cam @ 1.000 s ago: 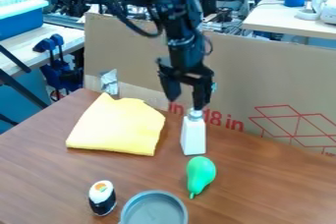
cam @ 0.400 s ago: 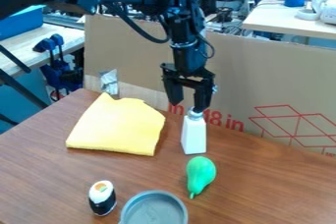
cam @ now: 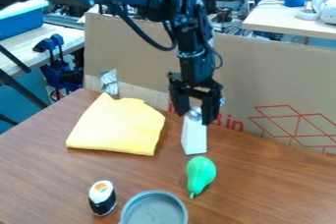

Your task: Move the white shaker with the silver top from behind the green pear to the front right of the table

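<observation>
A white bottle [cam: 194,138] with a silvery cap [cam: 195,112] stands upright near the far edge of the tabletop [cam: 256,181], right of its far left corner. The end effector [cam: 195,119] hangs over it with its fingers spread wide, one to each side of the cap; nothing looks clamped, though whether either finger touches the bottle I cannot tell. For a clean grip, I'd keep the cap centred between the fingers and close evenly, since a lopsided push could tip so narrow a bottle. Lower on the body, the flat sides should give a steadier hold than the rounded cap. Just behind, a cardboard panel [cam: 275,85] rises along the far edge, so there is little slack that way. Left of the bottle, a folded yellow cloth [cam: 118,126] lies near the far left corner, low enough to be a small hindrance. A green toy pear [cam: 201,171] lies just in front of the bottle, and closer to the near edge are a toy sushi roll [cam: 101,199] and a gray dish [cam: 154,211].
</observation>
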`<state>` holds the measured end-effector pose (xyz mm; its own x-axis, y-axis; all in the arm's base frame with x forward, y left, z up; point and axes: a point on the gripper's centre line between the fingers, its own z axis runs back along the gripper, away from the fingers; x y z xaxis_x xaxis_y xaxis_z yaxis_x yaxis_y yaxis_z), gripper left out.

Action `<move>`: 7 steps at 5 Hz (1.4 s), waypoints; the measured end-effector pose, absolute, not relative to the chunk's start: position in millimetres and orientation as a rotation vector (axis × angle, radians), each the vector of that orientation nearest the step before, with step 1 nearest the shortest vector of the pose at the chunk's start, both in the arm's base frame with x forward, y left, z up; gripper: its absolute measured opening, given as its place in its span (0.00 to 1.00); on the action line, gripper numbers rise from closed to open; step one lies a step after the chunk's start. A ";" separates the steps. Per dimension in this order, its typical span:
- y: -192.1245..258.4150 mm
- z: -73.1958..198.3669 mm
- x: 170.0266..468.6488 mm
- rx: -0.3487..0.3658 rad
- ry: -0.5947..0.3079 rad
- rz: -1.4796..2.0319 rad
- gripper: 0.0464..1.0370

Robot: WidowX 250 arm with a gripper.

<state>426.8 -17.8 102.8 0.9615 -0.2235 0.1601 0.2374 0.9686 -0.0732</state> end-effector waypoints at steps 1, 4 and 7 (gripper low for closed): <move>-18.1 107.6 426.0 -0.094 -0.156 -0.228 0.97; -14.1 95.4 438.2 -0.058 -0.122 -0.176 0.48; -48.4 162.8 412.1 -0.115 -0.360 -0.192 0.48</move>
<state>412.1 -48.4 162.8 0.9180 -0.1657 0.3602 0.2064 0.9754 -0.0773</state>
